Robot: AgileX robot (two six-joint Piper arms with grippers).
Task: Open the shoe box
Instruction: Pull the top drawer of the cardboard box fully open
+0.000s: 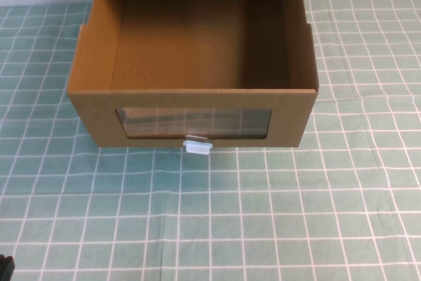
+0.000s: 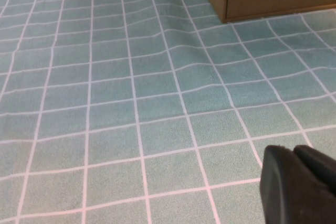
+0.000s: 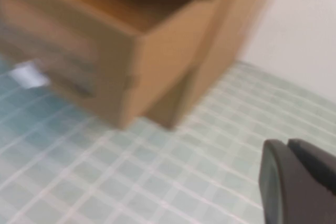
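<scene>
Light, stiff cardboard box point(image 1: 191, 106) at 12 o'clock, already open, pulls best by white tab point(image 1: 197, 146) (small, prob. slippy); left gripper point(image 2: 294, 153) at 7, right gripper point(image 3: 287, 145) approx. 4, both closed tight, empty.

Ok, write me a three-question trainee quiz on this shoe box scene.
1. True or false: the shoe box has its drawer pulled out, and the drawer is empty.
2. The pull tab on the drawer front is: A white, B red, C black.
3. Fill in: the left gripper, front-left of the box, and the right gripper, front-right of it, both over the checked cloth, have their jaws ____.
Key: 1 true; 2 A; 3 shut.
</scene>
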